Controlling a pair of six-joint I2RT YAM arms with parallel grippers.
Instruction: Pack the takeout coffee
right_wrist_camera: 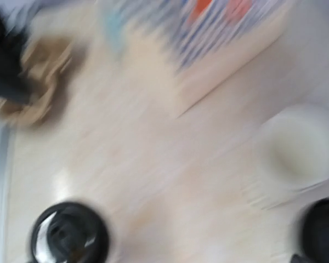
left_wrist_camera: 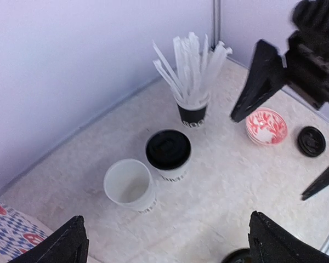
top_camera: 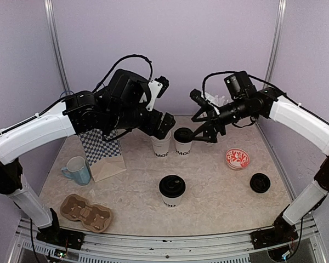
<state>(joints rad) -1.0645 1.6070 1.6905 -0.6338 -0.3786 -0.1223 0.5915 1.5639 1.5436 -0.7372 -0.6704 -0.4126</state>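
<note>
Three white "MOOD" takeout coffee cups stand on the table. One without a lid (top_camera: 160, 144) (left_wrist_camera: 130, 185) is beside a black-lidded one (top_camera: 182, 140) (left_wrist_camera: 168, 150) at the back centre. A second lidded cup (top_camera: 171, 189) (right_wrist_camera: 70, 234) stands nearer the front. My left gripper (top_camera: 161, 126) (left_wrist_camera: 172, 247) hovers open above the open cup, holding nothing. My right gripper (top_camera: 200, 130) hangs open just right of the back lidded cup, its black fingers (left_wrist_camera: 257, 82) spread wide. The right wrist view is motion-blurred and shows the open cup (right_wrist_camera: 299, 148).
A loose black lid (top_camera: 260, 182) and a red-patterned bowl (top_camera: 237, 159) lie at the right. A black-banded cup of white straws (left_wrist_camera: 192, 107) stands at the back. At the left are a chequered paper bag (top_camera: 105, 153), a light-blue mug (top_camera: 78, 170) and a cardboard cup carrier (top_camera: 86, 212).
</note>
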